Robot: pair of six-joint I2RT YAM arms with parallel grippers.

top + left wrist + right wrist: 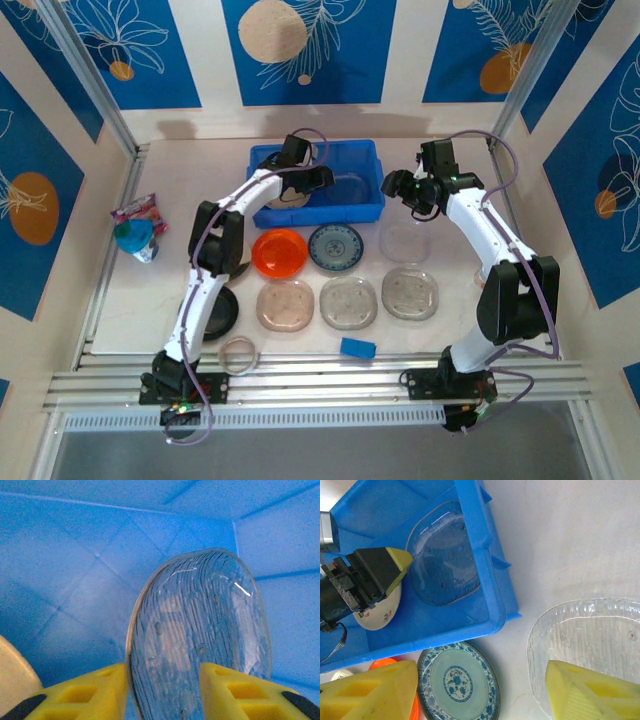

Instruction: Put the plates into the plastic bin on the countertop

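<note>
The blue plastic bin (362, 207) stands at the back of the countertop (440, 330). My left gripper (303, 182) reaches into it, its jaws apart. A clear ribbed plate (200, 630) shows between the yellow fingers (90, 695) and lies in the bin (445, 555). A beige plate (377, 607) rests beside it. My right gripper (480, 695) hangs open and empty over the countertop, between the blue-white plate (457, 680) and a clear plate (590, 635). In front of the bin lie an orange plate (279, 252), three translucent plates (286, 304) (349, 302) (410, 293) and a black plate (222, 312).
A thin translucent ring (239, 354) and a small blue block (357, 347) lie near the front rail. A colourful packet and teal cup (135, 232) sit at the left edge. Silver rails border the surface at the front.
</note>
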